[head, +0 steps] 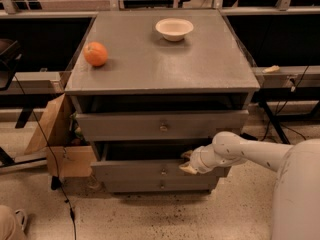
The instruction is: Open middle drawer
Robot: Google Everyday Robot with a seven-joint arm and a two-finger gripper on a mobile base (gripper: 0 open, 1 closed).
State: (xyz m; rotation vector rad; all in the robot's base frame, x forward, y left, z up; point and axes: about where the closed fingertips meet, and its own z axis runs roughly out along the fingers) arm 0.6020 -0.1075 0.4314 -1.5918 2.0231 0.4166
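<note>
The grey cabinet (160,59) has three stacked drawers. The middle drawer (135,171) has a flat grey front with a small round knob (163,172) at its centre. It sits a little way out, with a dark gap above it. My gripper (188,162) is at the top edge of that front, just right of the knob. The white arm (240,151) reaches in from the right. The top drawer (125,125) also stands slightly out, and the slim bottom drawer (135,185) lies below.
An orange (95,54) and a white bowl (174,28) rest on the cabinet top. A cardboard box (57,144) leans against the cabinet's left side, with a cable (47,149) trailing on the floor. Dark benches and railings stand behind.
</note>
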